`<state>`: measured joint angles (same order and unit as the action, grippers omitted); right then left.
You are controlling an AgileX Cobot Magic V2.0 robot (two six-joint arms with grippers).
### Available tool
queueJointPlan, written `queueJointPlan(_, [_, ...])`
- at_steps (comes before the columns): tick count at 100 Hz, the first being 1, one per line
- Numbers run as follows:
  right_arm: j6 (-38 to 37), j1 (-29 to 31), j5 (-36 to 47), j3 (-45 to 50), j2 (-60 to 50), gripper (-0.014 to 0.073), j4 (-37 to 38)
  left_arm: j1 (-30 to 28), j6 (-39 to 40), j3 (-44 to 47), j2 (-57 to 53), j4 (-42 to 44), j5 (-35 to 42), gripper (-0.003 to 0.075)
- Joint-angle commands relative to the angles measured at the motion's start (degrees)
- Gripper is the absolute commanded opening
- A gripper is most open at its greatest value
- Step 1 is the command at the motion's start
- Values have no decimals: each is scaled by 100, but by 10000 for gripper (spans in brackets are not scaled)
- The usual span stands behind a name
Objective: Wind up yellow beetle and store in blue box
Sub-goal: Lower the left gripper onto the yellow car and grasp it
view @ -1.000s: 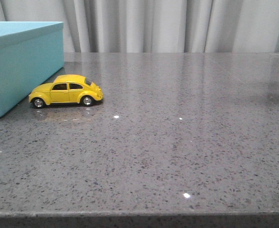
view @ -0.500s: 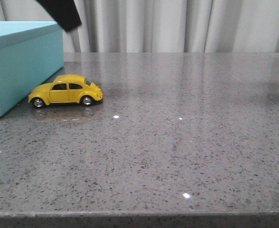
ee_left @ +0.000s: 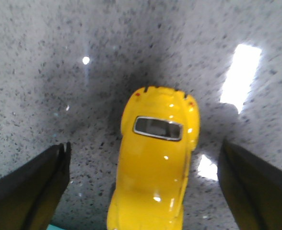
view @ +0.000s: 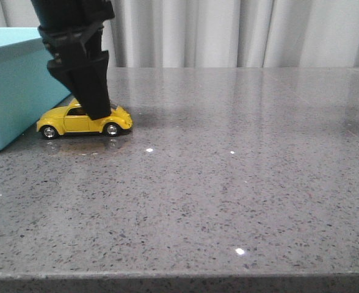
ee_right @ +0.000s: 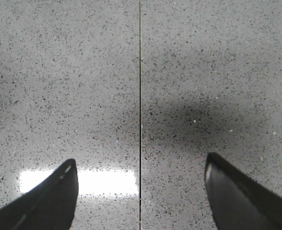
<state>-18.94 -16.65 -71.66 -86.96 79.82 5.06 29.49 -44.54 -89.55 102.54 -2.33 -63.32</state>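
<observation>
The yellow beetle (view: 76,122) stands on its wheels on the grey table, nose toward the blue box (view: 21,91) at the far left and close beside it. My left gripper (view: 99,113) hangs down over the car's roof and hides its middle in the front view. In the left wrist view the beetle (ee_left: 155,163) lies lengthwise between the fingers of the left gripper (ee_left: 143,143), which is open with bare table on both sides of the car. My right gripper (ee_right: 140,158) is open and empty above bare table; it is out of the front view.
The speckled grey stone table (view: 228,183) stretches right and forward of the car to its front edge. A thin dark seam (ee_right: 140,72) runs across it under the right gripper. Grey curtains (view: 228,30) hang behind.
My left arm has come down from the top of the front view to just over the beetle. The car and box have not moved.
</observation>
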Motion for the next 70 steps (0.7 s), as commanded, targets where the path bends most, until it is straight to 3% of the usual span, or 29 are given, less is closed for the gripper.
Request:
queueJointPlan(1, [97,-10,70,-125,-209,549,63,38,-10,-177,-185,96,173,599])
queueJointPlan(40, [111,-10,64,-125,-209,549,63,38,0,-181,51,85,187,588])
queueJointPlan(70, [111,-10,64,-125,-209,549,63,38,0,-202,51,73,122,314])
